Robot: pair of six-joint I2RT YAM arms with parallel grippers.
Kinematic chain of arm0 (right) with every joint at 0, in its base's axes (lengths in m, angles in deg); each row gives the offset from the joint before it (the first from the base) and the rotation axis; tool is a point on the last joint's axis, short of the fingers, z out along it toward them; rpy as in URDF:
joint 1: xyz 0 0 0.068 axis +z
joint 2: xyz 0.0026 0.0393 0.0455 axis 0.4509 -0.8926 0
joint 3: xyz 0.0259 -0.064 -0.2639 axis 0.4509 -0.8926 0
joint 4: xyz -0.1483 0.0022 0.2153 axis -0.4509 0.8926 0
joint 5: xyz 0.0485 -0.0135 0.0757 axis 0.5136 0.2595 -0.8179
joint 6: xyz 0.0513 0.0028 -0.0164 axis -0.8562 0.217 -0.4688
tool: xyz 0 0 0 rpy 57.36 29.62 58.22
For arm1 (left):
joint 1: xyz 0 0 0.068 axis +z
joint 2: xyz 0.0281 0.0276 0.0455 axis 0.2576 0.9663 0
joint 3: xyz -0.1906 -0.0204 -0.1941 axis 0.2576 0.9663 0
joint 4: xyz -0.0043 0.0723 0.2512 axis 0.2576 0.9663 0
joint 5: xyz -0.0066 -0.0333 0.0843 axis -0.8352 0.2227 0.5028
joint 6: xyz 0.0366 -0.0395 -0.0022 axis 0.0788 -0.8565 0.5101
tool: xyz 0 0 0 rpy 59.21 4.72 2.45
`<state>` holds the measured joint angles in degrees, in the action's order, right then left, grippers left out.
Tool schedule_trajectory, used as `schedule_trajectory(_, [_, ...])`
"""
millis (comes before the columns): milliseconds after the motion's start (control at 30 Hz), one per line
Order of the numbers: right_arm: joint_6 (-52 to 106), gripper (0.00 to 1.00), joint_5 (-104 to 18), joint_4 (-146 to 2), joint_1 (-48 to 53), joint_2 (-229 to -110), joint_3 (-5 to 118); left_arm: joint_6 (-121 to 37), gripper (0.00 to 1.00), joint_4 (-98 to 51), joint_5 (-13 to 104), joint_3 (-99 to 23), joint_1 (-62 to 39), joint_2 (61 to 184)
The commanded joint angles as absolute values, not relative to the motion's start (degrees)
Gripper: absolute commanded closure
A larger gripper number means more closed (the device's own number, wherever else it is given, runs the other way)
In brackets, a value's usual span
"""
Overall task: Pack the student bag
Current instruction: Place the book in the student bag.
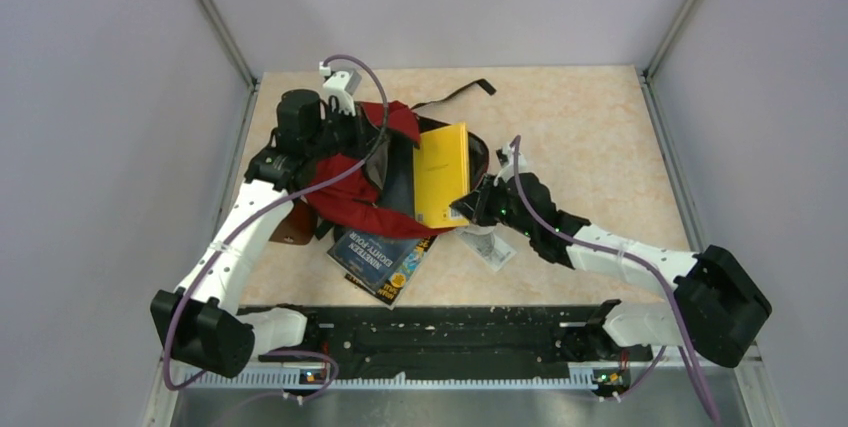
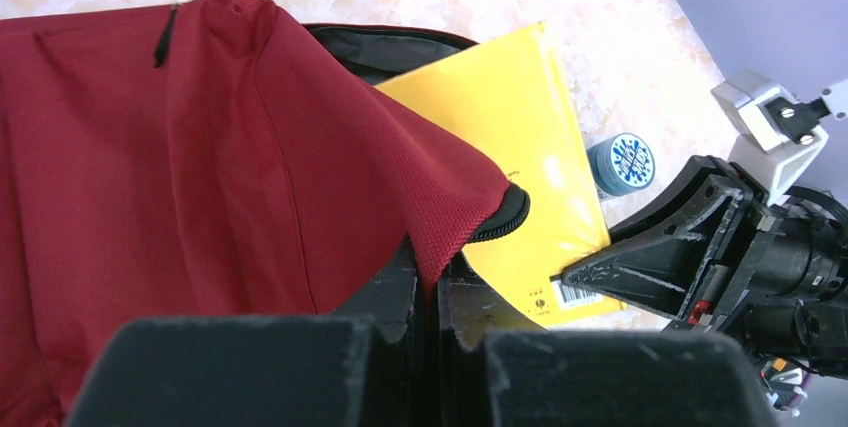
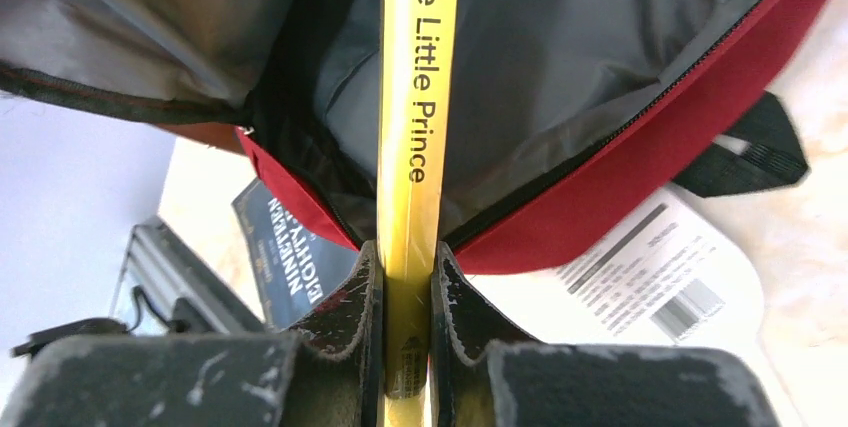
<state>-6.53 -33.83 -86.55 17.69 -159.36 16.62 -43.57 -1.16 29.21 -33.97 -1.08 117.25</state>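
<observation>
Trouble ahead: right end effector (image 3: 405, 259) clamps thin yellow paperback book (image 3: 415, 97); left end effector (image 2: 428, 279) pinches large red fabric student bag (image 2: 200, 177) by its rim, which may slip and shut the mouth.

"The Little Prince": yellow bk (image 3: 409, 97) spine; "Nineteen": blue bk (image 3: 287, 252)

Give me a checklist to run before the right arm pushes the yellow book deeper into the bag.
1. Hold of left gripper on student bag rim: ok, shut on the fabric.
2. Bag mouth open, grey lining showing: ok.
3. Hold of right gripper on The Little Prince book: ok.
4. Book's front edge inside the mouth: ok.
5. Free space deeper inside: cannot tell.
6. Nineteen Eighty-Four book packed: not ok, outside, partly under the bag.
</observation>
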Motion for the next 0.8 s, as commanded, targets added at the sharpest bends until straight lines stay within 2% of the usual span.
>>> schedule_trajectory(0, [-13.6, 1.00, -41.9, -93.7, 18.6, -157.2, 17.2, -42.9, 1.00, -6.8, 27.2, -34.3, -2.0, 116.6])
schedule_trajectory(433, [-12.9, 1.00, -47.0, -96.7, 19.0, -168.8, 29.1, -40.0, 1.00, -5.5, 25.0, -35.2, -5.5, 116.1])
schedule_trajectory(633, [-16.9, 1.00, -47.7, -104.0, 18.6, -178.7, 36.1, -39.8, 1.00, -5.4, 25.0, -35.2, -6.2, 116.1])
schedule_trajectory(767, [-23.5, 1.00, -48.2, -113.5, 19.0, -184.1, 36.0, -40.2, 1.00, -5.9, 26.1, -34.7, -6.3, 115.8])
